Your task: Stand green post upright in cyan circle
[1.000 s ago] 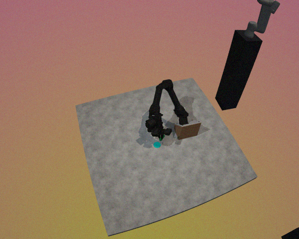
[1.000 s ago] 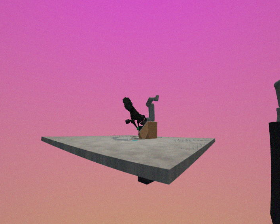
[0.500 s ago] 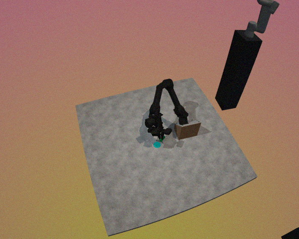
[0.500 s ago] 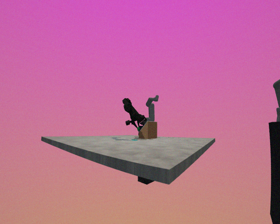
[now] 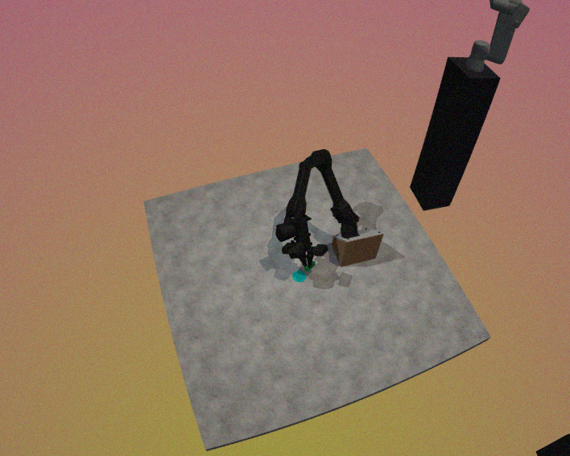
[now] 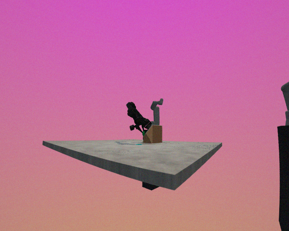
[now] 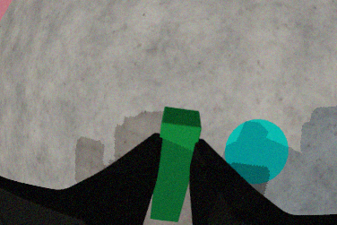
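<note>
My gripper (image 5: pixel 308 266) (image 6: pixel 143 133) (image 7: pixel 177 144) is shut on the green post (image 7: pixel 172 174) (image 6: pixel 143 133) (image 5: pixel 306 268) and holds it above the table. In the wrist view the post runs lengthwise between the fingers, with one end sticking out past the tips. In the exterior view it is clear of the table top; its exact tilt is too small to tell. The cyan circle (image 5: pixel 299 276) (image 6: pixel 138 144) (image 7: pixel 256 151) lies flat on the table. In the wrist view it is right of the fingertips, with shadows across it.
A brown block (image 5: pixel 361 249) (image 6: pixel 157 134) stands on the grey table (image 5: pixel 324 353) (image 6: pixel 139 158) at the arm's base, close beside the gripper. A black pedestal (image 5: pixel 454 132) with a grey arm stands beyond the table's edge.
</note>
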Robot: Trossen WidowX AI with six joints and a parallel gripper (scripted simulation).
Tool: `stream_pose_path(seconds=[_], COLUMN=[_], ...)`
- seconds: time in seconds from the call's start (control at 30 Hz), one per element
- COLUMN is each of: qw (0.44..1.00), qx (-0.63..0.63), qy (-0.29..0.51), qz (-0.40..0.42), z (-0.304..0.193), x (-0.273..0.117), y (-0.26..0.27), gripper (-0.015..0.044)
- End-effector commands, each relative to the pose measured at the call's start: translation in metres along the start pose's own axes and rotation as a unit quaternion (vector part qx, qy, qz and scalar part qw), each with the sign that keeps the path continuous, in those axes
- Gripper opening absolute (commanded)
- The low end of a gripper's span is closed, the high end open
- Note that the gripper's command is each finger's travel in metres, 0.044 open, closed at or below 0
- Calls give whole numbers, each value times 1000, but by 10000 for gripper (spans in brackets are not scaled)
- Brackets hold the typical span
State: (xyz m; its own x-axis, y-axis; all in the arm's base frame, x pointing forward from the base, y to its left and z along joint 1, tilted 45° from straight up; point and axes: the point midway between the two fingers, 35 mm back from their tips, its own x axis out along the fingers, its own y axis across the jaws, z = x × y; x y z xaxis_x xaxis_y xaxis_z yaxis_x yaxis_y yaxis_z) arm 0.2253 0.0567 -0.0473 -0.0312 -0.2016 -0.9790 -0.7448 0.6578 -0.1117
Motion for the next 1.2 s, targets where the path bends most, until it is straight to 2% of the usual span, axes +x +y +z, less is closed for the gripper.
stream_pose_path(seconds=[0.0, 1.17], qw=[1000, 990], qx=[-1, -15], qy=[-19, -135], qz=[5, 36], z=[1, 1], x=[-1, 2], y=[-1, -2], gripper=[22, 22])
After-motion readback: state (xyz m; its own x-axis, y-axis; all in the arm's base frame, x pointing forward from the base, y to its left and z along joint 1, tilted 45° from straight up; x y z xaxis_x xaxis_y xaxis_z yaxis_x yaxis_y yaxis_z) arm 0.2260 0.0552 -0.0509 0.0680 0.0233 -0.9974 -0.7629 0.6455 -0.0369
